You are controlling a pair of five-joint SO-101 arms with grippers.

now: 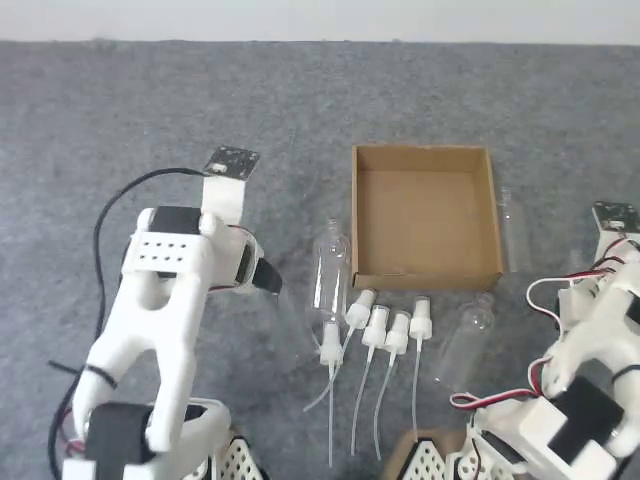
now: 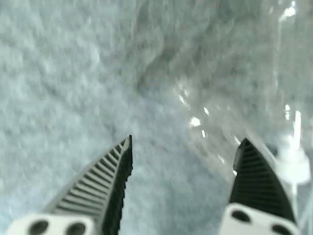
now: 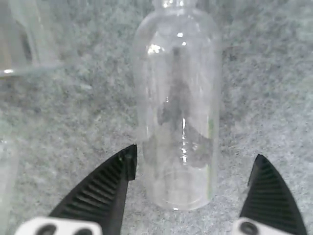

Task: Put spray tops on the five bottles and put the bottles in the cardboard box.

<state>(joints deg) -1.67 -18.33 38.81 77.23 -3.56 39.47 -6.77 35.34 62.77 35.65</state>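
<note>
Grey carpeted table (image 1: 150,100) under everything. Mid-table, toward the far side, the cardboard box (image 1: 425,215), open-topped with nothing inside. At the near edge, two white arms, one on each side. Around the box, clear bottles lying flat: one (image 1: 330,265) just off its left wall, one (image 1: 512,230) along its right wall, another (image 1: 465,340) near its front right corner. Between them, just in front of the box, a row of white spray tops (image 1: 385,328) with tubes trailing toward the arms; no telling whether the leftmost is seated on a bottle. Right gripper (image 3: 195,152) spread wide and holding nothing, with a bottle (image 3: 178,112) dead ahead: base nearest, neck farthest, long axis running straight away along the line of reach, body centred on the gap. Hard to say whether level with the fingers or lower. Left gripper (image 2: 187,141) likewise wide apart and empty, over bare carpet, with a bottle body (image 2: 230,88) ahead but off to the box side, slanting across rather than in line. By that reckoning, the right arm better squared up: probably a short advance and a squeeze across the width, versus a sideways shift first on the left.
</note>
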